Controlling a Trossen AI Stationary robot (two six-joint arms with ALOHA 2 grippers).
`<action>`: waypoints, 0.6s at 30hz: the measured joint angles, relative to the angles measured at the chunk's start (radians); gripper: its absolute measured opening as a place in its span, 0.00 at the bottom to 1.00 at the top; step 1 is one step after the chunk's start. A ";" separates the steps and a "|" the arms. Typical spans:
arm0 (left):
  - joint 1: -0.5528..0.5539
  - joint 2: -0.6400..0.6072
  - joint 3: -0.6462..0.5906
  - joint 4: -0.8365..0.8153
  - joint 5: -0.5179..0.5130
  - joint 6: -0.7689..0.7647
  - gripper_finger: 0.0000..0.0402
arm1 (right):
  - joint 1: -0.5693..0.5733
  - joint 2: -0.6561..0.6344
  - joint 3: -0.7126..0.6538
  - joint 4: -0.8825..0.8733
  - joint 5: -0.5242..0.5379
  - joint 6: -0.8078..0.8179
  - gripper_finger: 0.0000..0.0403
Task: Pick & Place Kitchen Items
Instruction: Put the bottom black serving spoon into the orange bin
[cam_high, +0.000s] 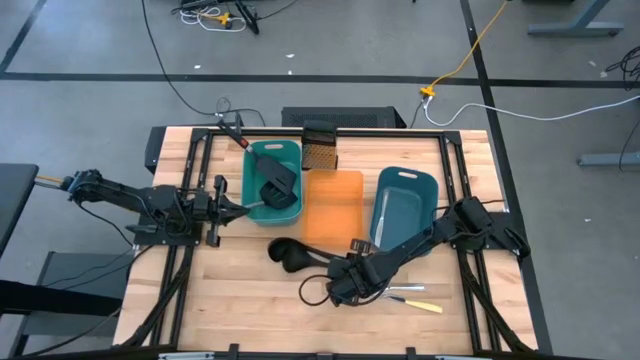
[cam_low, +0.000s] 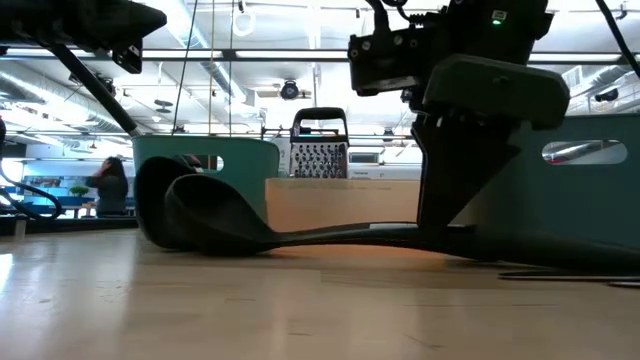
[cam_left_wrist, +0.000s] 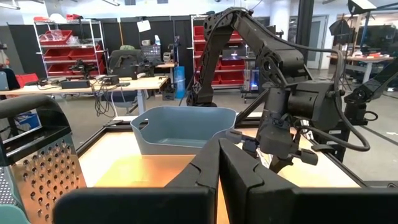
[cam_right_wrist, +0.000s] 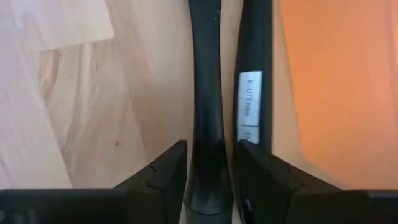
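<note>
A: Was any writing legible?

B: Only a white label on one glossy black ladle handle (cam_right_wrist: 252, 93); its small print was too fine to read with certainty.

A: And the right gripper (cam_right_wrist: 210, 163)?

B: It sat low on the wooden table (cam_high: 240, 300), near the middle; its dark fingers straddled the other smooth black ladle handle (cam_right_wrist: 206, 93), but whether they pressed it I could not tell.

A: The ladle bowls?

B: Two rounded black bowls (cam_high: 285, 252) lay on the wood just near of the orange rectangular tray (cam_high: 333, 205).

A: Containers?

B: A black-headed spatula (cam_high: 275, 180) lay in the teal tray (cam_high: 270, 180) on the left; a long metal handle (cam_high: 380, 212) rested in the blue tray (cam_high: 405, 205) on the right; a metal grater (cam_high: 320, 150) stood at the far side.

A: The left gripper (cam_high: 238, 205)?

B: Clenched on nothing, beside the teal tray.
</note>
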 joint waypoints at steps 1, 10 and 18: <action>0.000 0.000 0.000 0.000 0.000 0.000 0.03 | 0.000 0.000 0.000 -0.001 -0.005 0.000 0.38; 0.000 0.000 0.000 0.000 0.000 0.000 0.03 | -0.003 -0.002 -0.083 0.110 -0.035 0.038 0.38; 0.000 0.000 0.000 0.000 0.000 0.000 0.03 | -0.003 -0.002 -0.080 0.111 -0.033 0.028 0.26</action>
